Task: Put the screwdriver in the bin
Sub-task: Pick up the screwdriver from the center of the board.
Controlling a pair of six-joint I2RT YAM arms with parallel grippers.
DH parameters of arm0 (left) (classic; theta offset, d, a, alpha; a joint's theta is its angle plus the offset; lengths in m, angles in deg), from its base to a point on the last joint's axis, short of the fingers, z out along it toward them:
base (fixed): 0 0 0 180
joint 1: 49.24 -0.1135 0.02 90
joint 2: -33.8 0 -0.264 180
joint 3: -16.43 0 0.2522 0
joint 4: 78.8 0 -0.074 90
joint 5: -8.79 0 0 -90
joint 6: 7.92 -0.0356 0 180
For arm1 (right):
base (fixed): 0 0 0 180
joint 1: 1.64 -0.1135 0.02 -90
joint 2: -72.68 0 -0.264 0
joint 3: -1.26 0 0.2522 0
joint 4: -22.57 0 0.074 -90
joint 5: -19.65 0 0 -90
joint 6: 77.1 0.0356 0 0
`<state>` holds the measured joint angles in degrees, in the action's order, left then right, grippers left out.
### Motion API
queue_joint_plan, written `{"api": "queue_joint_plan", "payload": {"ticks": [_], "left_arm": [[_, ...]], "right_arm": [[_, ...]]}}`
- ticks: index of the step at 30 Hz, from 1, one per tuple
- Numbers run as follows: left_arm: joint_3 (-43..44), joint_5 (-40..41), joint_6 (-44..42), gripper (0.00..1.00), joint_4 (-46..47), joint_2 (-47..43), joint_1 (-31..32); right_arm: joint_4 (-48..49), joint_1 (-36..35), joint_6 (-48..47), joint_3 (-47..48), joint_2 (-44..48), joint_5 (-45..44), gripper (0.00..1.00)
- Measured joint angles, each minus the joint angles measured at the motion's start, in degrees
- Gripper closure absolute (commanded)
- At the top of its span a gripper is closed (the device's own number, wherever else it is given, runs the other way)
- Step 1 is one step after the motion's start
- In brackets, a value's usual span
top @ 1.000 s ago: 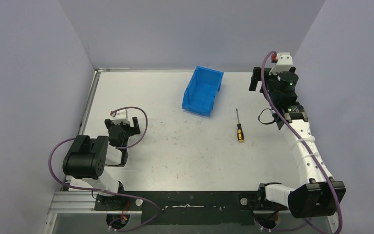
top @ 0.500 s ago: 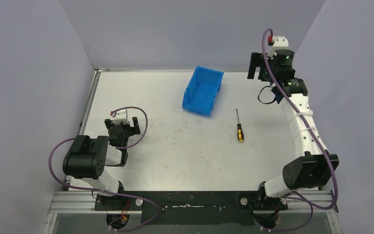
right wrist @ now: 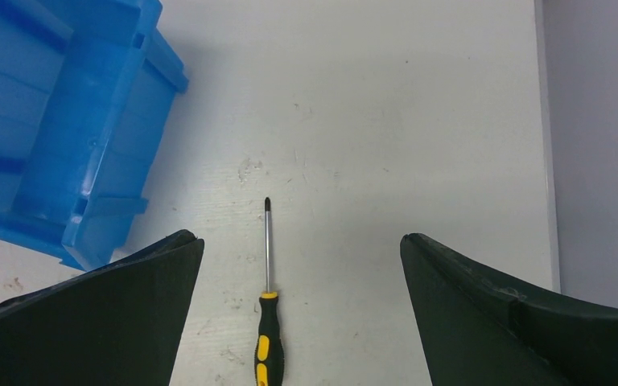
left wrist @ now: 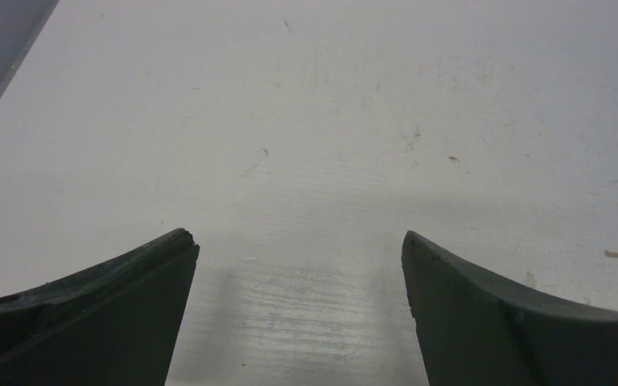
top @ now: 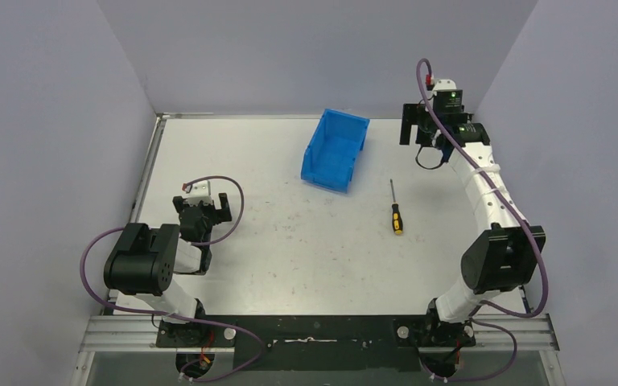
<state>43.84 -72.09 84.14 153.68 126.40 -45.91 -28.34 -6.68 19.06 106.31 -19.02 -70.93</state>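
The right tool point(top: 415, 135) hangs high over the far right part of the bench point(top: 290, 241), its two fingers spread wide with nothing between them. In its own wrist view point(right wrist: 299, 239) the screwdriver point(right wrist: 267, 301) lies flat on the bench below the gap, a little nearer the left finger point(right wrist: 88, 322) than the right one. Its thin shaft points away from the tool's body and its black-and-yellow handle runs off the lower edge. The bin point(right wrist: 64, 121) sits beyond the left finger, off to that side, apart from the screwdriver.

From above, the screwdriver point(top: 395, 211) rests just beside the bin point(top: 335, 149), untouched.

The left tool point(top: 202, 207) sits low over bare bench – fingers point(left wrist: 88, 314) wide apart, gripping nothing.
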Motion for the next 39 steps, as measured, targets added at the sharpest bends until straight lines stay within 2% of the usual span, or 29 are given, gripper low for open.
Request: {"api": "queue_joint_plan", "payload": {"ticks": [8, 15, 27, 31, 39], "left_arm": [[0.0, 0.0, 0.0, 0.03, 0.0, 0.0, 0.0], [0.0, 0.0, 0.0, 0.03, 0.0, 0.0, 0.0], [0.0, 0.0, 0.0, 0.03, 0.0, 0.0, 0.0], [0.0, 0.0, 0.0, 0.03, 0.0, 0.0, 0.0], [0.0, 0.0, 0.0, 0.03, 0.0, 0.0, 0.0]], "right_arm": [[0.0, -1.9, 1.2, -4.0, -2.7, -1.6, 0.0], [2.2, -3.7, 2.6, -14.4, -4.1, -2.0, 0.0], [7.8, -4.4, 4.2, -27.2, -6.5, -0.8, 0.06], [10.0, -4.5, 4.9, -29.8, -6.6, 0.7, 0.15], [13.5, -4.5, 6.2, -32.7, -7.6, 3.1, 0.5]]}}
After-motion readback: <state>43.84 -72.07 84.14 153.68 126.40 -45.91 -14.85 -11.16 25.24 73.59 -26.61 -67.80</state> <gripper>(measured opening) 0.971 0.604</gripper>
